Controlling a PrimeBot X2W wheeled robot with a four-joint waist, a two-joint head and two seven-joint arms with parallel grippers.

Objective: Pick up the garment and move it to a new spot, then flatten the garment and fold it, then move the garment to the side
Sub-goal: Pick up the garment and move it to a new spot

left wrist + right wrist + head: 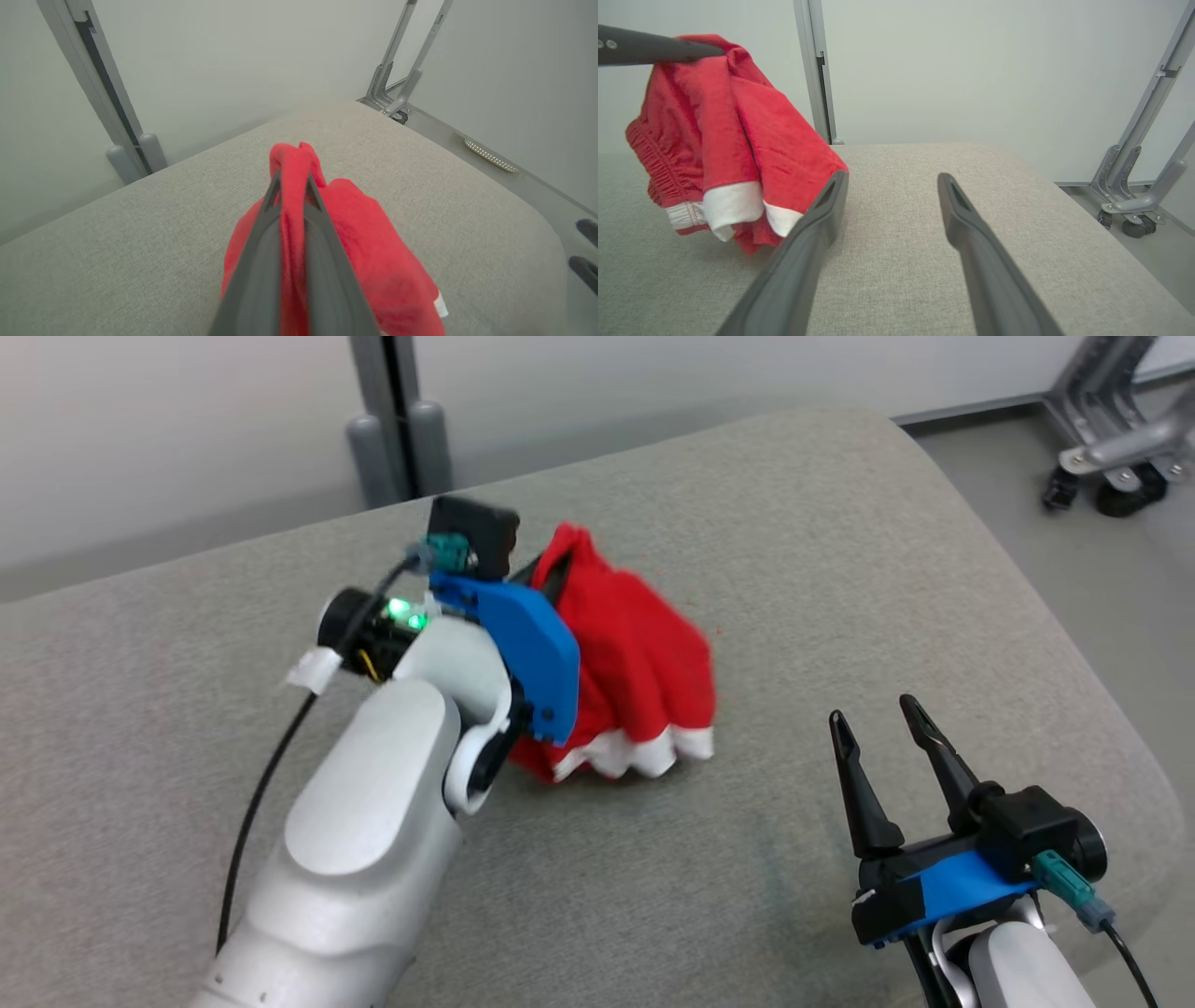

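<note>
Nearest us, our right gripper (871,709) hovers over the near right part of the grey padded top (840,569), fingers spread wide and holding nothing. In the head view the fingertips of our left gripper (293,177) show past a blue mount. Its own wrist view shows them pinched on a fold of the red garment (644,653), mid-top. The right wrist view adds the white-trimmed hem hanging low. Beyond the far edge are a pale wall (187,429) and a grey post (392,420), with a wheeled metal frame (1111,457) off the far right corner.
</note>
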